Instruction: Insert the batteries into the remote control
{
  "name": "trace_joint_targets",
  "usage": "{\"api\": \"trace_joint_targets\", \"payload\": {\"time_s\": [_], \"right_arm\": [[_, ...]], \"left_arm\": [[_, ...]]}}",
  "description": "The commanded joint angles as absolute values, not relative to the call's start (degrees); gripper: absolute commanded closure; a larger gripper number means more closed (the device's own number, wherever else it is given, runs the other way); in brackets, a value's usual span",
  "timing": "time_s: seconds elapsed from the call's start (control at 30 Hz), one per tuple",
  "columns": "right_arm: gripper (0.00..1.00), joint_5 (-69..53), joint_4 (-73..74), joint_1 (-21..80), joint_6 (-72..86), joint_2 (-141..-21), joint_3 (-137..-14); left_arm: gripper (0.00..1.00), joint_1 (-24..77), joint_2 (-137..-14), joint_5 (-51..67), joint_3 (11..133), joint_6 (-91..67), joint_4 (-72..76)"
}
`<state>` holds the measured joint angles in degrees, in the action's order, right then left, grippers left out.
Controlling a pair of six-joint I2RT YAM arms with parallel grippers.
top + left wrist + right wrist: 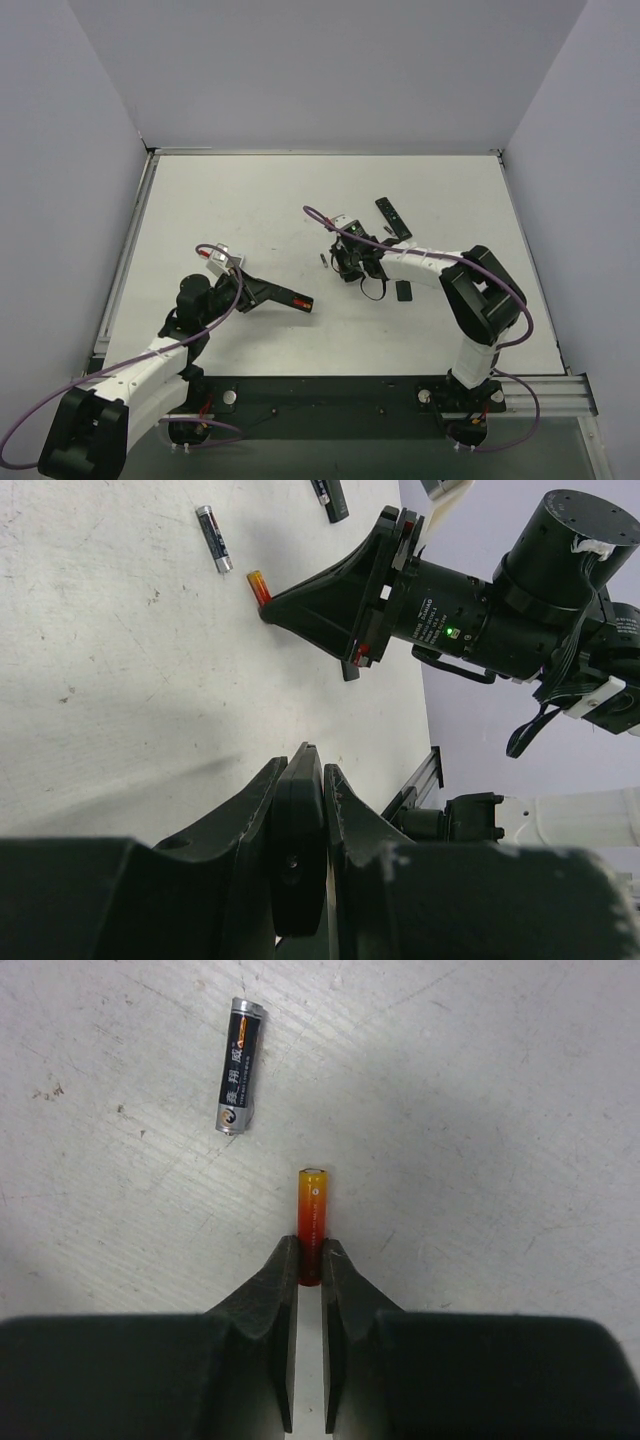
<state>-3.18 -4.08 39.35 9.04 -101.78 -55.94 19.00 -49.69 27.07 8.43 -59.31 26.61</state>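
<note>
Right end effector (310, 1256) clamped 1 end of the red battery (311, 1205).
Hold looked shallow; a slow, level lift was advisable. Left end effector (303, 772) gripped a dark slab (298, 845).

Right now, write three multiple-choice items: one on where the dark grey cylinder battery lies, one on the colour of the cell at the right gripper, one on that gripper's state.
1. The dark grey cylinder battery lies:
A in a remote
B on the white table, apart from the other cell
C between fingers

2. The slim cylinder cell at the right gripper is:
A red-orange
B blue
C green

3. The right gripper is:
A wide open
B shut on nothing
C shut on the cell

Key:
1. B, it rests alone on the table.
2. A, its casing shows it.
3. C, both fingers pinch its end.
</note>
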Motion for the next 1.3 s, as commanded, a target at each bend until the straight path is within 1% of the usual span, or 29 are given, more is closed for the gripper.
{"api": "trace_joint_targets", "payload": {"time_s": [0.0,0.07,0.27,0.33,0.47,0.57,0.73,0.93,1.27], "right_arm": [[1.00,-2.90,-1.50,39.20,8.35,-96.97,-54.32],[1.00,-4.30,-0.44,39.29,7.12,-94.41,-53.18],[1.00,-12.47,4.56,41.21,3.35,-80.17,-50.71],[1.00,-14.05,8.58,42.27,1.50,-75.51,-51.76],[1.00,-15.73,16.33,45.61,-2.46,-71.81,-56.50],[1.00,-16.17,20.65,48.68,-4.13,-71.54,-60.02],[1.00,-17.31,24.43,52.73,-4.83,-73.56,-64.50],[1.00,-17.84,27.42,54.84,-5.45,-77.43,-68.37],[1.00,-16.35,29.35,56.42,-5.45,-81.82,-71.19]], "left_arm": [[1.00,18.63,-50.18,28.74,8.53,-59.59,31.55],[1.00,18.63,-50.97,29.88,8.70,-59.76,33.30],[1.00,18.72,-54.05,33.83,9.49,-60.20,38.31],[1.00,18.81,-55.45,34.89,9.49,-61.08,40.85],[1.00,19.07,-57.56,36.12,9.40,-64.76,45.87],[1.00,19.86,-58.27,36.39,9.93,-66.18,48.25],[1.00,20.83,-57.13,35.86,10.55,-67.15,47.90],[1.00,21.53,-55.90,35.16,10.72,-68.90,47.20],[1.00,22.94,-56.69,34.10,10.37,-72.16,49.48]]}}
